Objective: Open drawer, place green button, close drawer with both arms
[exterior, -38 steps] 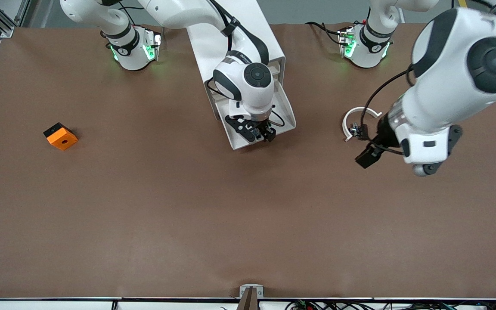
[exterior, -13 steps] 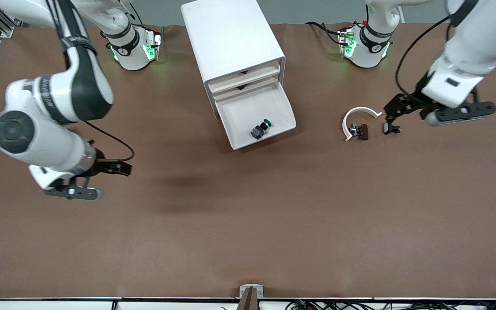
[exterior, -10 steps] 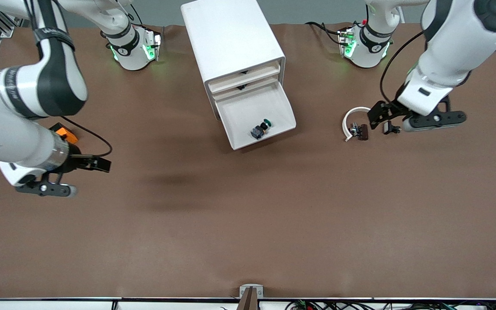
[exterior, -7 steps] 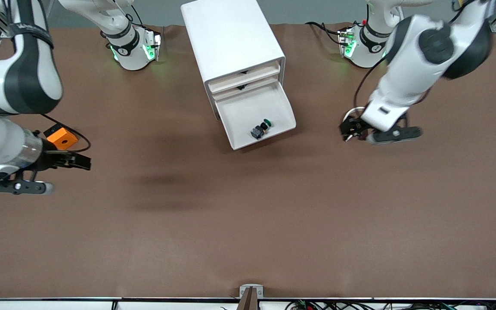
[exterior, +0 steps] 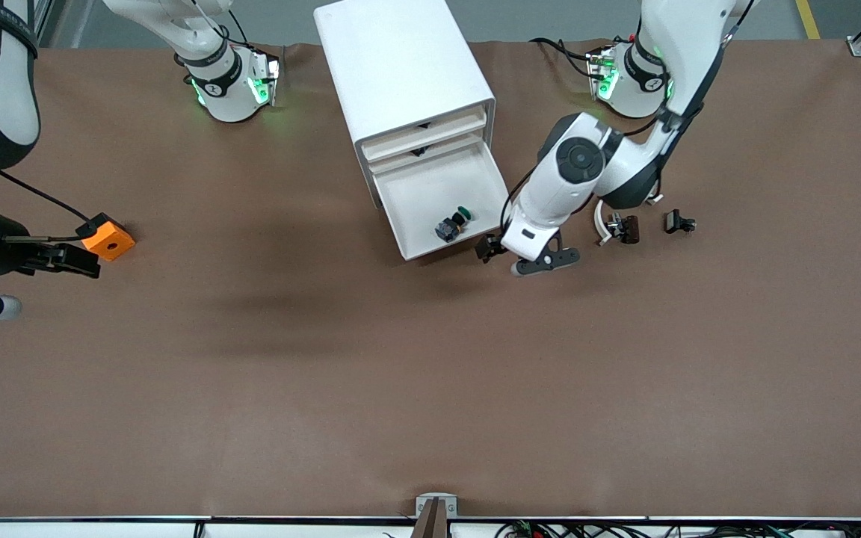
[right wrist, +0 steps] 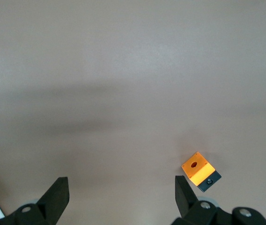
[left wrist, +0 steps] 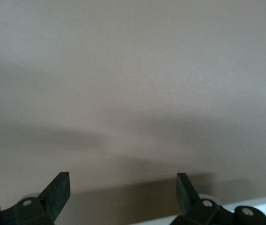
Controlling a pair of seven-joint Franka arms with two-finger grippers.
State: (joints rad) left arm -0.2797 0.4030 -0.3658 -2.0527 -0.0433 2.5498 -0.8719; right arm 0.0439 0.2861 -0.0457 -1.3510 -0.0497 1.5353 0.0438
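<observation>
The white cabinet [exterior: 400,67] stands between the two arms' bases. Its lowest drawer [exterior: 475,183] is pulled out toward the front camera. The green-capped button [exterior: 451,223] lies inside it, close to the front wall. My left gripper [exterior: 489,249] is low, just in front of the drawer's front corner at the left arm's end. It is open with nothing between its fingers [left wrist: 58,190]; a white edge [left wrist: 257,206] shows beside them. My right gripper [exterior: 90,265] is open and empty over the table at the right arm's end, next to the orange cube [exterior: 109,239].
The orange cube [right wrist: 199,171] with a hole sits beside one right finger [right wrist: 184,190]. A white arc [exterior: 599,221] and small black parts [exterior: 625,226] [exterior: 679,222] lie toward the left arm's end. The cabinet's upper drawers are shut.
The left arm swung from over the white arc to the drawer's front corner. The right arm drew back toward its end of the table, past the orange cube. Both grippers stayed open.
</observation>
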